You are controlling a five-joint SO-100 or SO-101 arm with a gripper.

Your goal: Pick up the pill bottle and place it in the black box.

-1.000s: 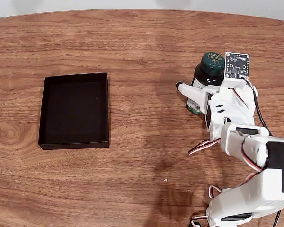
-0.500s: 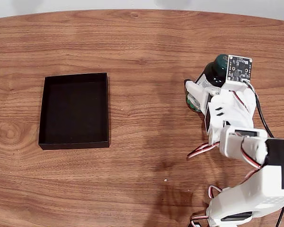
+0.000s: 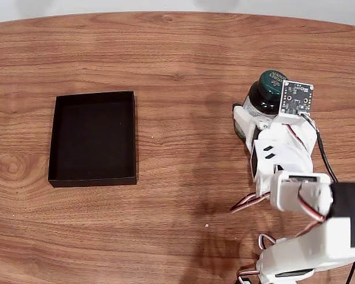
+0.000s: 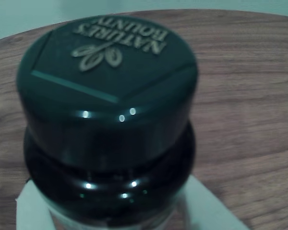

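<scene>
The pill bottle [image 3: 265, 96] is dark green with a round cap printed "Nature's Bounty". It sits at the right of the table in the fixed view, leaning slightly. My gripper [image 3: 252, 116] is shut on its body just below the neck. A white finger [image 3: 244, 120] presses on its left side, and the other side is hidden by the wrist. In the wrist view the pill bottle [image 4: 108, 110] sits close up, with white fingers [image 4: 31, 211] at both lower corners against its shoulder. The black box [image 3: 92, 179], a shallow empty tray, lies far to the left.
Bare wooden table lies between the bottle and the box. The white arm [image 3: 296, 195] with its loose cables occupies the lower right. The table's far edge curves along the top of the fixed view.
The left finger has closed in against the bottle. The bottle has tipped and shifted slightly right with the gripper.
</scene>
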